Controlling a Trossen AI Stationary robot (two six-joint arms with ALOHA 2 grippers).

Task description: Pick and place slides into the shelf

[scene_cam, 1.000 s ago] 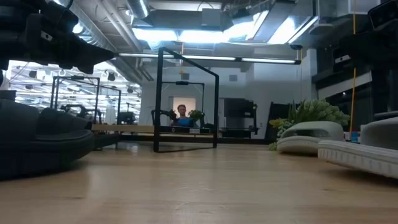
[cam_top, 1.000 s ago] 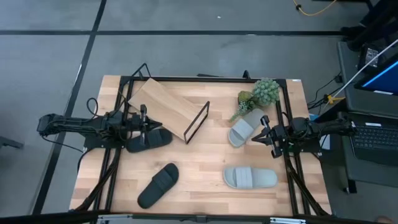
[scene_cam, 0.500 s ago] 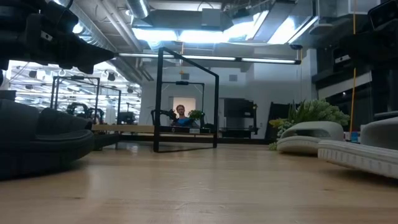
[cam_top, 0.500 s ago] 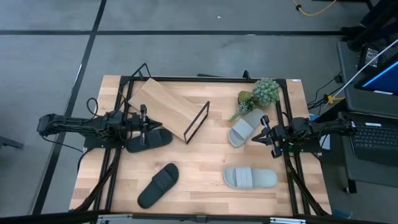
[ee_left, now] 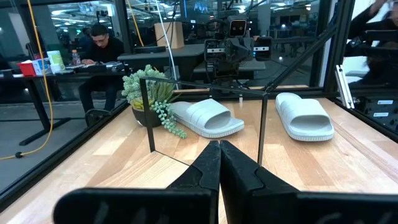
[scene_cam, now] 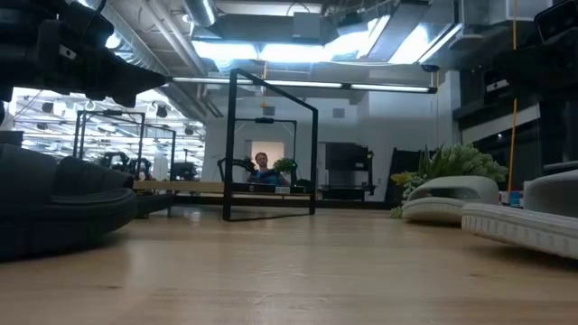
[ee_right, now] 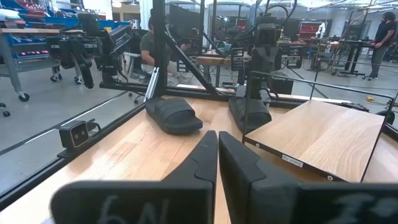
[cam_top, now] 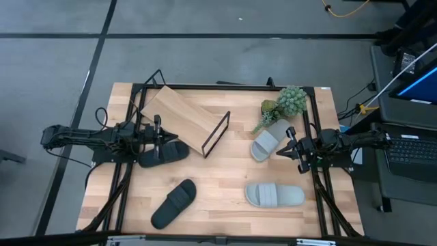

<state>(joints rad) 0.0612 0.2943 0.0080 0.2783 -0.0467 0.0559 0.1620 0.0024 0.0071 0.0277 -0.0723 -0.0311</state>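
Left gripper (cam_top: 158, 139): held up at the left side of the table, fingers pressed together with nothing between them, its tip over the near black slide (cam_top: 164, 152); it is not touching the slide.
Right gripper (cam_top: 295, 148): waiting at the right side, fingers likewise closed on nothing, just beside the far grey slide (cam_top: 268, 141).
Slides: all four are lying on the table, none on the shelf. The second black slide (cam_top: 173, 203) is resting at the near left, the second grey slide (cam_top: 274, 195) at the near right.
Shelf (cam_top: 186, 118): standing far left of centre, angled, its plank bare.
Plant (cam_top: 283, 104): sitting at the far right, touching the far grey slide's heel end.
Handling: the slides are looking light, foam-like and a little springy, not fragile, probably matte enough to grip.
Hold: pinching the wide strap, or one sole edge, is looking safest; the fingers will need opening first.
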